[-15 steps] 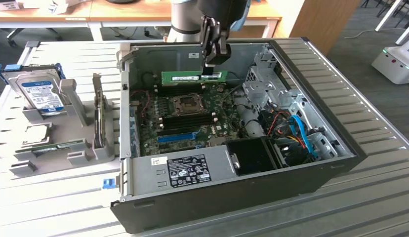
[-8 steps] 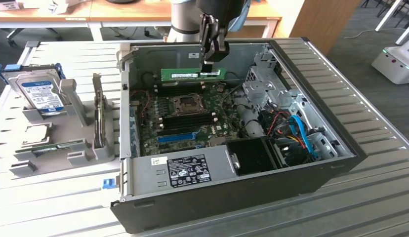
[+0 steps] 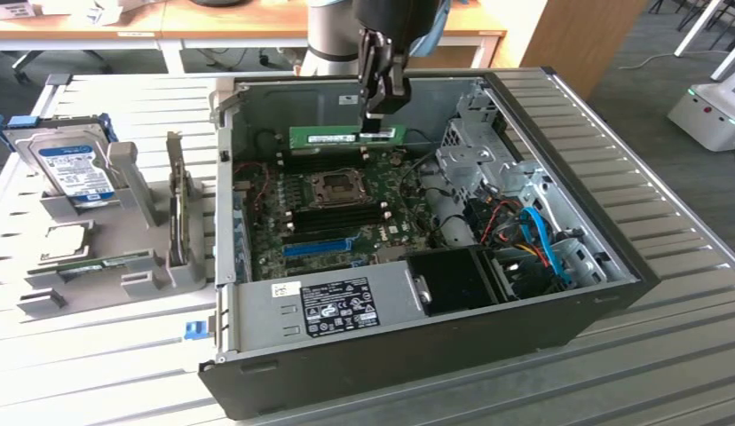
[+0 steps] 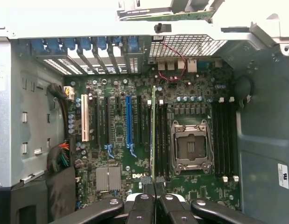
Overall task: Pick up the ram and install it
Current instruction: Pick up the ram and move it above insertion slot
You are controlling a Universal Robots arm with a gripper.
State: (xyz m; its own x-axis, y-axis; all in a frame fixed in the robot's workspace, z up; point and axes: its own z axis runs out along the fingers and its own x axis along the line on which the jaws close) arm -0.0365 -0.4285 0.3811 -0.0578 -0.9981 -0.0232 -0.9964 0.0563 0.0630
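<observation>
The ram (image 3: 342, 136) is a long green stick with a white sticker. It hangs level above the motherboard (image 3: 343, 209) at the far end of the open computer case (image 3: 403, 355). My gripper (image 3: 377, 111) comes down from above and is shut on the stick's end nearer the exterior view's right. In the wrist view the ram (image 4: 153, 130) shows edge-on as a thin line running out from my gripper (image 4: 152, 185). It lines up over the black memory slots (image 4: 161, 135) beside the CPU socket (image 4: 191, 144).
More black memory slots (image 4: 223, 140) lie on the socket's other side, and a blue slot (image 4: 128, 119) sits among the expansion slots. Cables and a drive cage (image 3: 486, 160) fill the case's right side. A grey holder (image 3: 119, 266) with a hard drive (image 3: 72, 169) stands at the exterior view's left.
</observation>
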